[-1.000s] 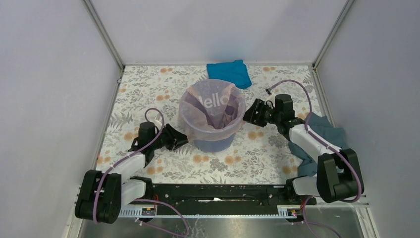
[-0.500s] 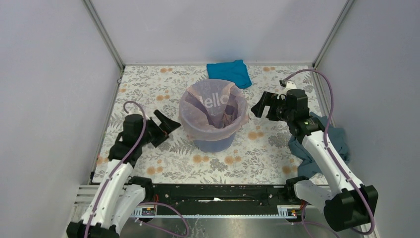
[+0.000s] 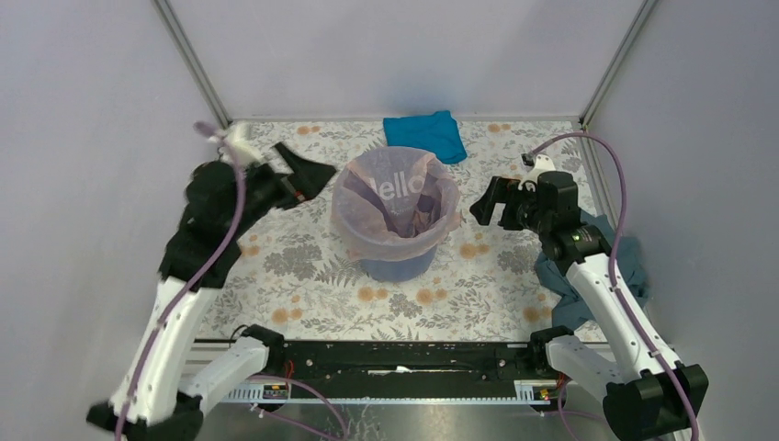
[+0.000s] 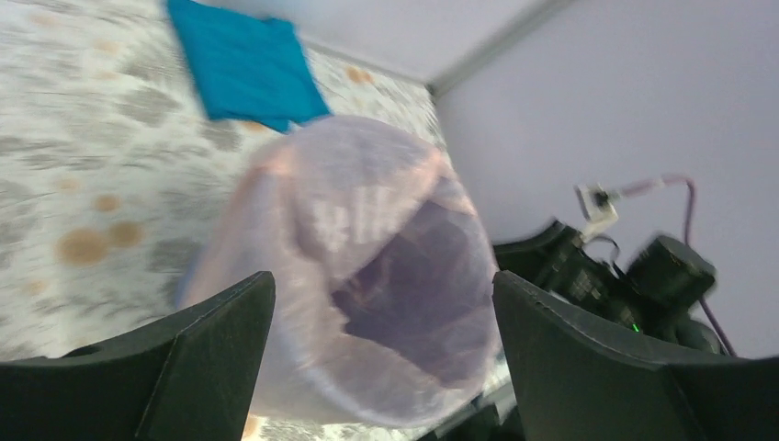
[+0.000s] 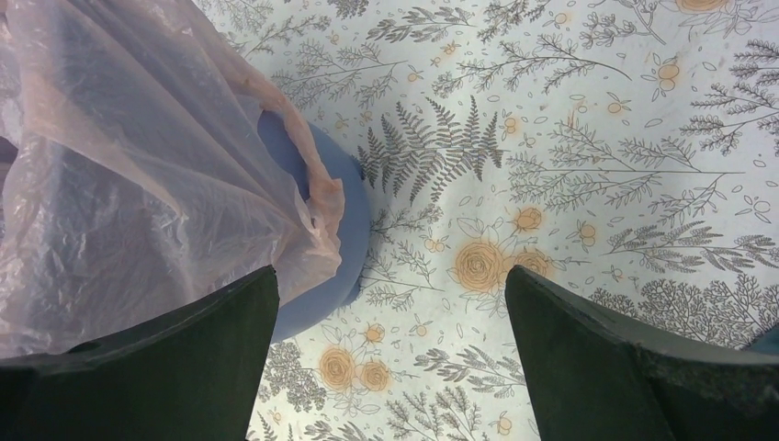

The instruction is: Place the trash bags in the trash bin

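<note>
Floral-print table [image 3: 276, 276], walled on three sides by plain pale panels. Left gripper [image 3: 305, 170] and right gripper [image 3: 485, 204] both spread wide, gripping nothing. Bag [image 3: 390, 197] seated between the two, inside the bin [image 3: 397, 265], mouth folded out over the rim. Lay ahead of and below the left fingers [image 4: 211, 358], near but apart. Lay down and to the left of the right fingers [image 5: 634, 367], likewise untouched.

Judged as the left gripper rising to reach into the bag and press it down, with the lining not yet done. Best done by lifting straight up and then in over the mouth, jaws wide, to avoid snagging the filmy overhang or dragging the light bin. Worth first checking the fold for an even hold all round.

Blue cloth [image 3: 424, 134] beyond the bin and grey cloth [image 3: 629, 253] behind the right gripper, neither part of the step.

Could not make out the bottom of the bag, dark in every view. Far-side overhang hidden. Lettering on the film cut off. Left wrist view smeared by blur.
</note>
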Robot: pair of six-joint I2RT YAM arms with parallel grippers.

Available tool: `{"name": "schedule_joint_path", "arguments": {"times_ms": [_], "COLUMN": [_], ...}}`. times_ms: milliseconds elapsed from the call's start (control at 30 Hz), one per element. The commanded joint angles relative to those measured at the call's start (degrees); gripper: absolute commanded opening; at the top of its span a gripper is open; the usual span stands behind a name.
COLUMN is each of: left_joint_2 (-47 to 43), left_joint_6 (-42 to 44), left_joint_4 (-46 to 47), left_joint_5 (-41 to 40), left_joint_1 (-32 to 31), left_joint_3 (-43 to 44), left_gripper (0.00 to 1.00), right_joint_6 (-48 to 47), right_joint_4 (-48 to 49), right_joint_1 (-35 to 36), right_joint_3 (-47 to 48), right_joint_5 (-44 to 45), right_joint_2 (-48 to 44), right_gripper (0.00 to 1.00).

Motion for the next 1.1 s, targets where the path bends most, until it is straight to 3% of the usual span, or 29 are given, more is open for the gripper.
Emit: {"name": "schedule_joint_path", "arguments": {"times_ms": [0, 67, 167, 367, 500, 667, 833, 1067], "left_joint_2": [13.85, 19.65, 26.65, 36.34, 40.75, 44.1, 46.05, 40.25], "left_joint_6": [5.85, 8.58, 11.59, 14.2, 15.66, 13.92, 14.78, 17.7], "left_joint_4": [4.48, 4.28, 6.53, 10.52, 13.83, 19.21, 17.88, 12.3], "left_joint_5": [-11.13, -20.16, -26.26, -28.38, -30.55, -27.33, -29.78, -27.8], "left_joint_1": [-18.99, -27.74, -31.81, -31.76, -29.06, -24.85, -24.9, -29.42], "left_joint_3": [7.35, 11.63, 13.15, 15.0, 14.12, 10.72, 11.36, 14.24], "left_gripper": [0.91, 0.95, 0.97, 0.9, 0.7, 0.62, 0.67, 0.85], "right_joint_6": [-1.45, -1.35, -1.45, -1.43, -1.34, -1.25, -1.1, -0.91], "right_joint_4": [0.4, 0.5, 0.61, 0.7, 0.87, 0.7, 0.55, 0.5], "right_joint_1": [0.32, 0.35, 0.3, 0.31, 0.27, 0.35, 0.3, 0.33], "right_joint_3": [-1.23, -1.66, -1.85, -2.36, -2.47, -2.44, -2.97, -3.12], "right_joint_5": [-1.1, -1.26, -1.21, -1.74, -1.35, -1.48, -1.65, -2.01], "right_joint_2": [-2.15, -2.39, -2.48, -2.89, -3.21, -3.62, -3.76, -3.97], "right_gripper": [1.0, 1.0, 1.0, 1.0, 1.0, 1.0, 1.0, 1.0]}}
